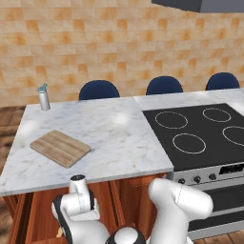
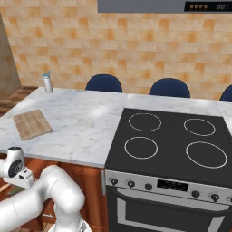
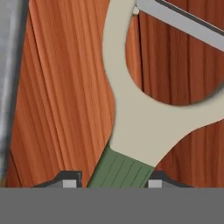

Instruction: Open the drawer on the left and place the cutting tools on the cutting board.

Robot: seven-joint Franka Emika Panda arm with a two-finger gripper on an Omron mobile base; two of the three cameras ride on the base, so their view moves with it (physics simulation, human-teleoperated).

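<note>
One bottle (image 1: 44,97) beyond cutting board (image 1: 60,147)

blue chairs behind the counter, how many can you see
3. One blue chair sits behind the marble counter, one behind its seam with the stove, one far right. Others may be hidden off frame.

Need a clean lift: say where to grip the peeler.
Grip the peeler by its green handle, coming straight down from above. It lies flat in the drawer, the handle is narrow and straight between the fingertips, and the forked head is too wide.
</note>
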